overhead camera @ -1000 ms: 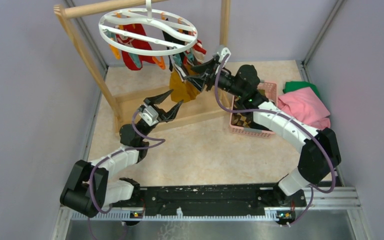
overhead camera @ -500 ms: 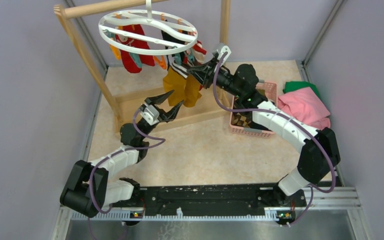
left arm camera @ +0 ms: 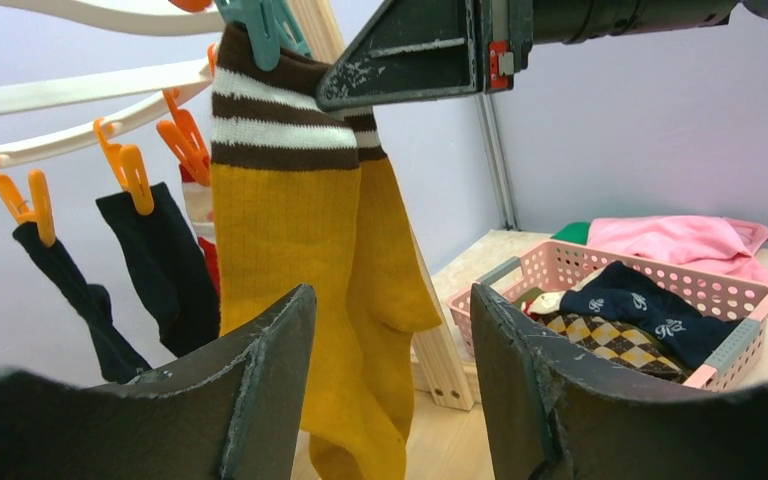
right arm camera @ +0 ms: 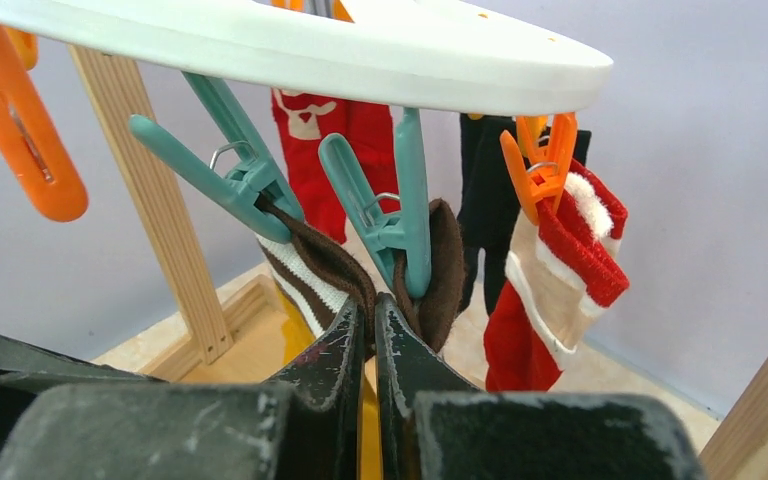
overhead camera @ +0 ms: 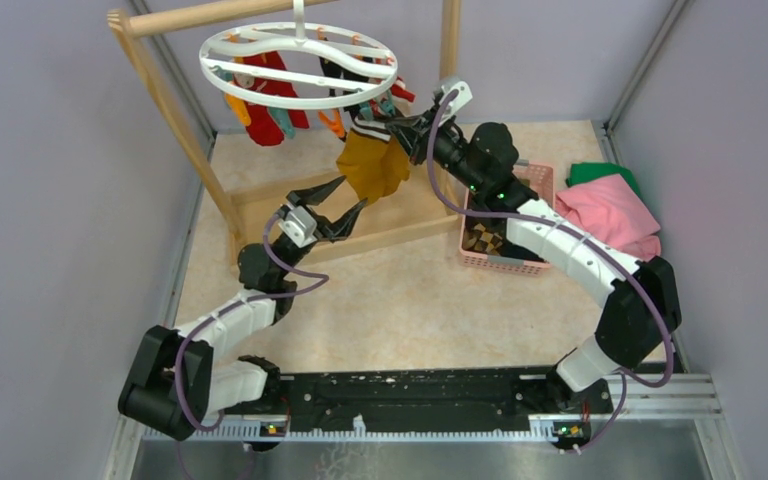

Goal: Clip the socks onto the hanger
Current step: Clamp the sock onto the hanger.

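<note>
**Hanger** [overhead camera: 305, 104]: a white round ring with wavy crossbars is hung by its hook from the top bar of the wooden rack [overhead camera: 163, 100]. Orange and teal clips dangle from the ring.

**Mustard sock** [left arm camera: 290, 250]: it is found at the ring's right side, hanging toe downward.
- The body is plain mustard in a ribbed knit, and the cuff is banded brown and white.
- Two layers are seen, one behind the other, which looks like a pair.
- The striped cuff is bitten by one teal clip [right arm camera: 250, 180].
- The brown cuff edge is caught in a second teal clip [right arm camera: 405, 225] just beside the first.

**Right gripper** [right arm camera: 370, 312]: it is raised to the clips. Its jaws are pressed together on a fold of brown cuff sagging between the two teal clips.

**Left gripper** [left arm camera: 392, 300]: it is held lower, in front of the sock. The jaws are apart and nothing is seen between them.

**Other socks on the ring**
- A red sock [right arm camera: 550, 280] with a white cuff is held by an orange clip [right arm camera: 538, 165].
- Two black socks [left arm camera: 165, 270] are held by orange clips.

**Pink basket** [left arm camera: 570, 265]: it is set on the table right of the rack. A navy patterned sock [left arm camera: 640, 300] and an argyle sock [left arm camera: 610, 342] are noted inside.
</note>
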`<move>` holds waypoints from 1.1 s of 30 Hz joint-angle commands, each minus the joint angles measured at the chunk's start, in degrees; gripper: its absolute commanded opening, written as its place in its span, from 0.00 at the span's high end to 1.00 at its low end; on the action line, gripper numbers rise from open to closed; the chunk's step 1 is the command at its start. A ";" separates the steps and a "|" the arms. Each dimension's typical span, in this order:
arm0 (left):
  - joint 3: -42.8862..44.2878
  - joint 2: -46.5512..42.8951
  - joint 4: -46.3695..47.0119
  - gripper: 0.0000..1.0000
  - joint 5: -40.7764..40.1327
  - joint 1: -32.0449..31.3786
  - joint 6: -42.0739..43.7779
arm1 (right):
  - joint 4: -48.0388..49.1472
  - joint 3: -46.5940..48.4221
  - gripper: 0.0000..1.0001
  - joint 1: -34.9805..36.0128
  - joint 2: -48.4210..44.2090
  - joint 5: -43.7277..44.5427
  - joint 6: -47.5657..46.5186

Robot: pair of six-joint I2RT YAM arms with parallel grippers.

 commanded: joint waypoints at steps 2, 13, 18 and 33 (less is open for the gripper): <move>2.91 -0.77 1.55 0.36 2.30 0.77 -1.41 | -0.81 2.79 0.94 -0.05 -2.96 2.64 -1.15; 6.49 4.90 7.51 0.36 6.31 3.73 -7.20 | 1.48 -1.83 0.58 -1.36 -7.43 -3.30 -4.12; 9.10 11.78 18.27 0.36 10.90 6.26 -15.11 | 0.81 -2.14 0.49 -2.26 -8.97 -6.07 -5.62; 20.77 24.68 25.68 0.25 9.11 6.98 -21.15 | -4.45 2.15 0.59 -5.42 -4.78 -9.74 -7.30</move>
